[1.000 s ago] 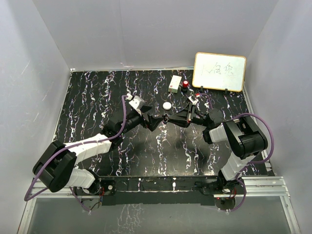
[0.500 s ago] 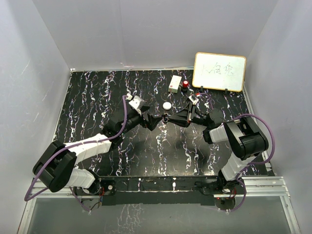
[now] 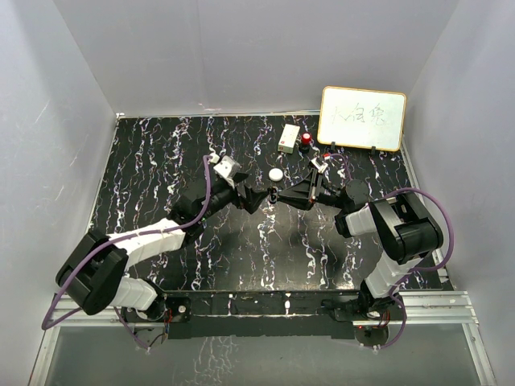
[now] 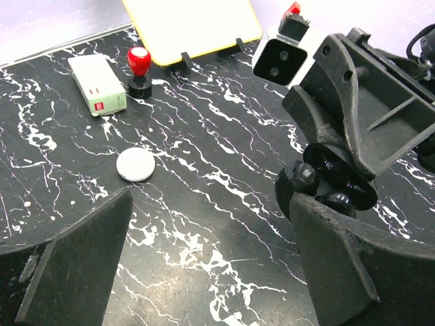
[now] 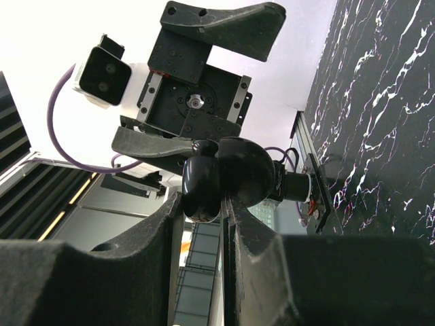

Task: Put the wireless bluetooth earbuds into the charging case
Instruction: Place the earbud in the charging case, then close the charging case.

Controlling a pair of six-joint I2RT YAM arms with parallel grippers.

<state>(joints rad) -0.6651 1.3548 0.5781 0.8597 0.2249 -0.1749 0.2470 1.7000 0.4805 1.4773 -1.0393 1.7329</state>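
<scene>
The right end effector (image 5: 204,210), pinching the black charging case (image 5: 234,170) mid-frame, should hold steady (left end effector (image 4: 211,234) spread).

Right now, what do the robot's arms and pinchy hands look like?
Both arms are black and white: the left arm and right arm have white shells and black joints. A purple cable loops along each. The left gripper and right gripper have two black wedge-shaped fingers, and a small white camera box with two lenses sits on each wrist.
</scene>
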